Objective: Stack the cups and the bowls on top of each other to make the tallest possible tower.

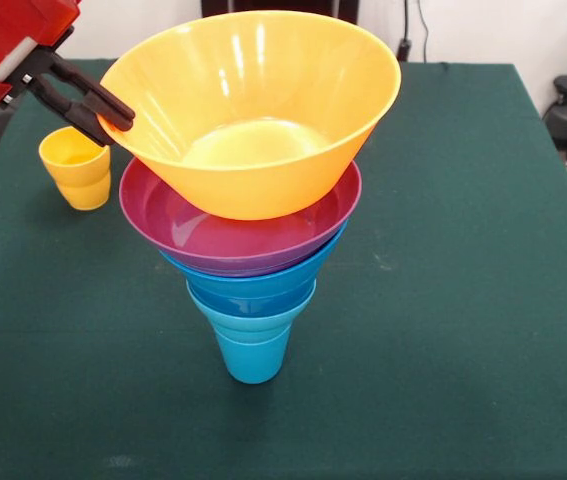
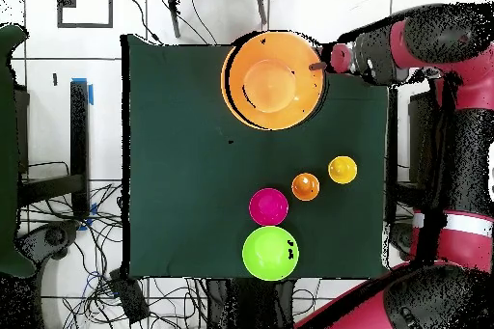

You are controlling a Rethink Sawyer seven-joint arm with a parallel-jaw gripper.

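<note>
Yellow-orange bowl [image 1: 253, 120] tops the tower [image 1: 251, 290], tilted, mouth up; the tower's long axis stands vertical on the green counter [image 1: 463, 300]. Below it: one purple bowl [image 1: 193, 235], blue bowls, one blue cup [image 1: 253, 355]. The gripper [image 1: 113, 115] pinches the top bowl's rim. One yellow cup [image 1: 75, 165] stands nearby.

- A dark green table [image 2: 174, 151] carries everything.
- The tower [image 1: 253, 230] stands on its blue cup [image 1: 253, 355], near the far edge in the overhead view.
- A yellow cup [image 2: 343, 169] sits by the right edge, with an orange cup [image 2: 305, 186] just beside it.
- A magenta bowl [image 2: 268, 206] comes next.
- A green bowl [image 2: 270, 253] touches the magenta one, at the edge nearest the robot.
</note>
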